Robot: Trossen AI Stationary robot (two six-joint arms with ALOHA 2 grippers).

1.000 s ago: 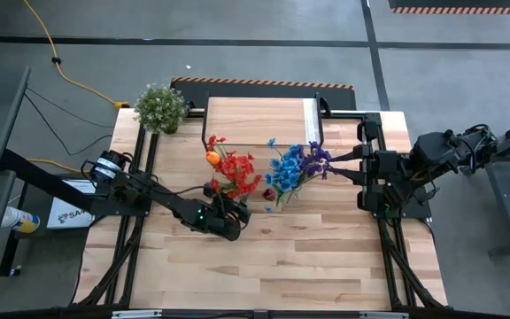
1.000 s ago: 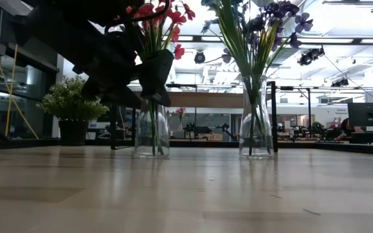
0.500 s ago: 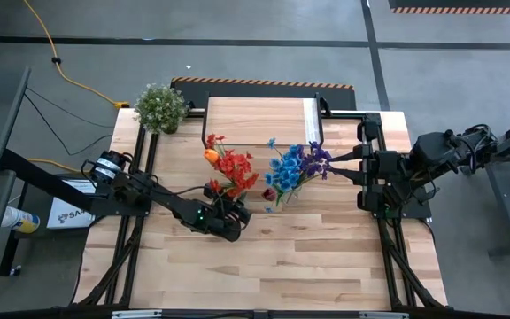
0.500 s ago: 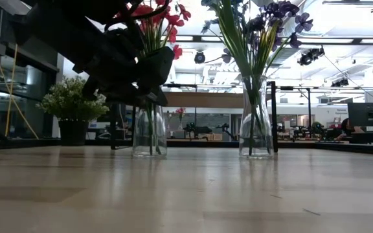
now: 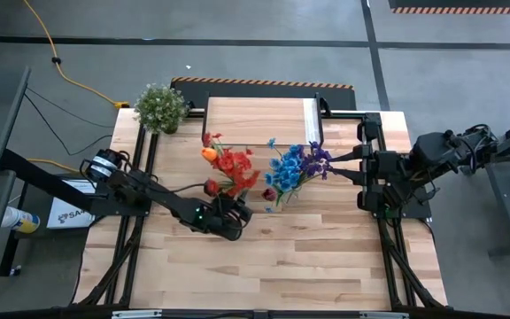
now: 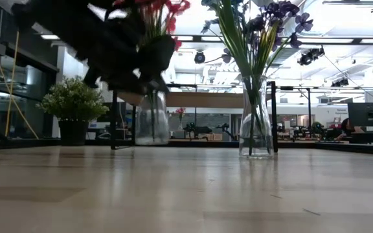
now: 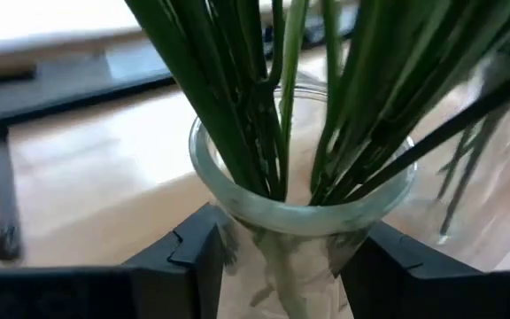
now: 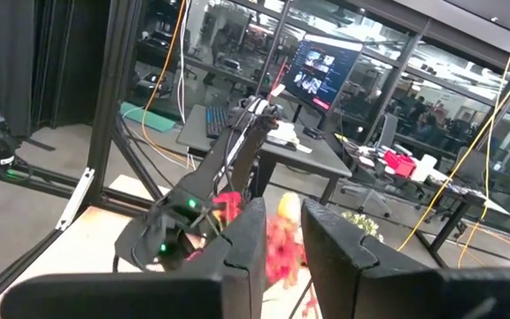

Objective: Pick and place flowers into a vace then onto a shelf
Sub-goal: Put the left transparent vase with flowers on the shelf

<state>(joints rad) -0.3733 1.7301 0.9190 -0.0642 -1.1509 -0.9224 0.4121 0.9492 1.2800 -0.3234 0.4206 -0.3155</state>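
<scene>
My left gripper point(image 5: 228, 215) is shut on a clear glass vase point(image 6: 151, 120) that holds red and orange flowers point(image 5: 228, 165); in the low view its base hangs just above the tabletop. The green stalks fill the vase mouth point(image 7: 299, 208) in the left wrist view. A second glass vase point(image 6: 256, 123) with blue and purple flowers point(image 5: 295, 167) stands by its base on the table to the right. The shelf point(image 5: 259, 122) stands at the far middle. My right gripper point(image 5: 361, 166) waits at the table's right edge, its fingers a narrow gap apart and empty. My left gripper pinches the vase's neck point(image 7: 282, 266) just under the flared rim, one finger point(image 7: 193, 257) on each side. The fingers come roughly level from the table's near left side. The vase hangs upright, lifted clear of the table, with the flowers standing above the fingers.
A bushy green potted plant point(image 5: 160, 106) stands at the far left corner. The blue-flower vase stands close to the right of the held vase. The shelf's black legs point(image 6: 113, 123) show behind the vases. Bare tabletop point(image 5: 308, 257) lies toward the near edge.
My left gripper has gone up a little, still shut on the vase. The vase with the red flowers, which stood on the table, now hangs upright clear of it.
</scene>
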